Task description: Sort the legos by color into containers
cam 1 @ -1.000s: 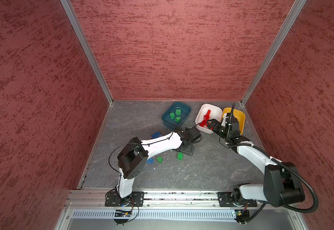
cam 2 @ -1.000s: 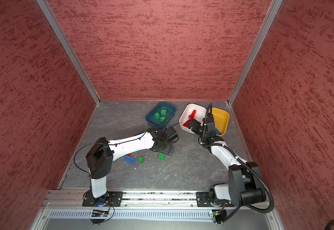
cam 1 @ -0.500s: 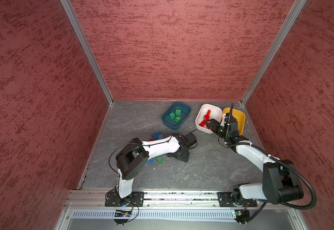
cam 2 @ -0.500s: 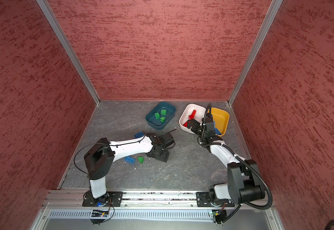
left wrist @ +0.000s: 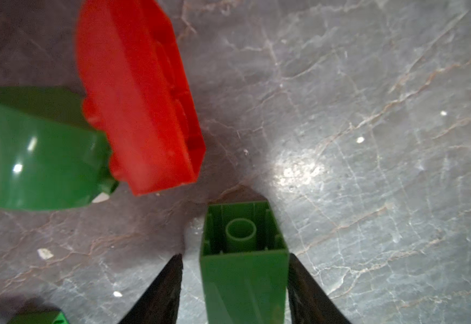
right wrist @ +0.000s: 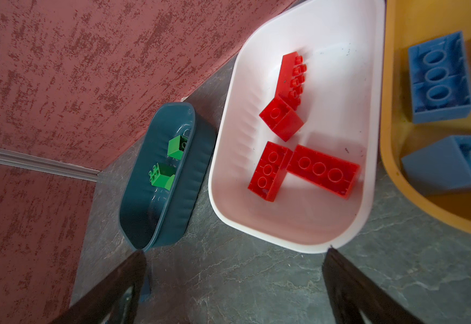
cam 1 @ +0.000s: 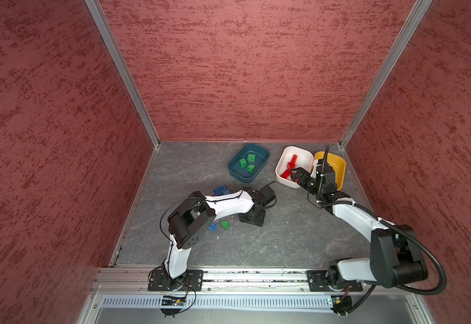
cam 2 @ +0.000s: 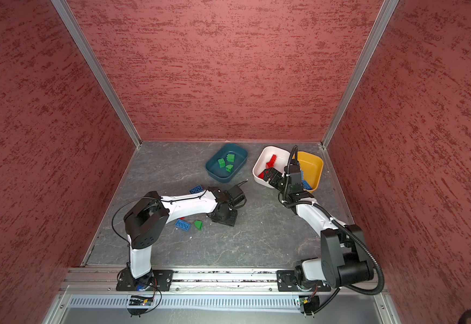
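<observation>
End effector astride lego, lengthwise, maybe touching

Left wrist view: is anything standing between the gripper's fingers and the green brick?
No, nothing visible. The green brick sits between the fingers of the left gripper; the red brick lies apart from it.

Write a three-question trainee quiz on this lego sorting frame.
1. True or false: the white tub holds blue bricks.
2. What sits between the jaws of the left gripper? A. a red brick B. a green brick C. nothing
3. Fill in: the teal tub holds ___ green bricks in a top view.
Key: 1 false; 2 B; 3 three.
</observation>
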{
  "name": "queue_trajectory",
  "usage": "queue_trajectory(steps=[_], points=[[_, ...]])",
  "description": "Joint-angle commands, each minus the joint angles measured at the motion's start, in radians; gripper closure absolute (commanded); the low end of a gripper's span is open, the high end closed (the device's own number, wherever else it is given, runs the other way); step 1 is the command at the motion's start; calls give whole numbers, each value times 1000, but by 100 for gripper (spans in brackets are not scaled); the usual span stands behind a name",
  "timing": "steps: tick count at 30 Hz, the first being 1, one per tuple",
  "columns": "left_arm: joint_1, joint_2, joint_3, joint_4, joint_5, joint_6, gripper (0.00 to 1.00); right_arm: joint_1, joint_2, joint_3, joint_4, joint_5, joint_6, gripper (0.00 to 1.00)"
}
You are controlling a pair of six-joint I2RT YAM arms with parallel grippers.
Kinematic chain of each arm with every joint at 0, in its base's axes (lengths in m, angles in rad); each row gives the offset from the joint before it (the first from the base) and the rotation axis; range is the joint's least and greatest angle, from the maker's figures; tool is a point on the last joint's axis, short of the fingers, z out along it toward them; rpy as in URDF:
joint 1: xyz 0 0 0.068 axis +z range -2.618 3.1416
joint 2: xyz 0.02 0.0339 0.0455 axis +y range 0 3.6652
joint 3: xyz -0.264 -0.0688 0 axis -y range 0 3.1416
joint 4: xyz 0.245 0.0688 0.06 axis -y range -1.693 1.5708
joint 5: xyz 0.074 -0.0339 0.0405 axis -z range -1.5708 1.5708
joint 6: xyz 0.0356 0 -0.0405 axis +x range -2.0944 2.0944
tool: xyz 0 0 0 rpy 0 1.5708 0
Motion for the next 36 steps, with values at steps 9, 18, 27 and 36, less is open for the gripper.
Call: queue_trajectory(steps=[9, 18, 27, 36], points=[[-4, -21, -33, 78, 34, 36, 66, 23, 35, 58, 25, -10, 11, 1], [-6, -50, -46, 90, 19, 34, 76, 43, 58, 94, 24, -20, 16, 1], [84, -178, 3, 136, 6, 86, 77, 87, 119, 132, 40, -60, -32, 1], [309, -189, 108, 275, -35, 171, 77, 153, 187, 146, 24, 16, -146, 1]])
